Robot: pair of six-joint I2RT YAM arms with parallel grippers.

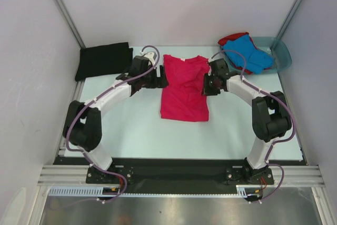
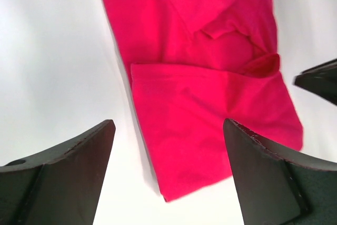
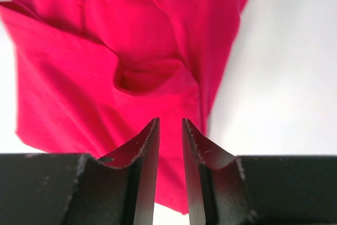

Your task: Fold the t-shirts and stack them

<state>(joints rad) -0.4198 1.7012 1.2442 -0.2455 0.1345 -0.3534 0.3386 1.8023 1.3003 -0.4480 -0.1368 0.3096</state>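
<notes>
The pink t-shirt [image 1: 184, 90] lies between our jaws, sleeves tucked in to narrow it: left jaws gape empty above it; right jaws nearly closed, whether on cloth we cannot tell

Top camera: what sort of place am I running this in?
Most likely a robotics lab test cell: plain white walls framed by aluminium posts, two arms bolted to a rail at the edge of a pale table, and t-shirts staged for folding, some in a teal basin.
</notes>
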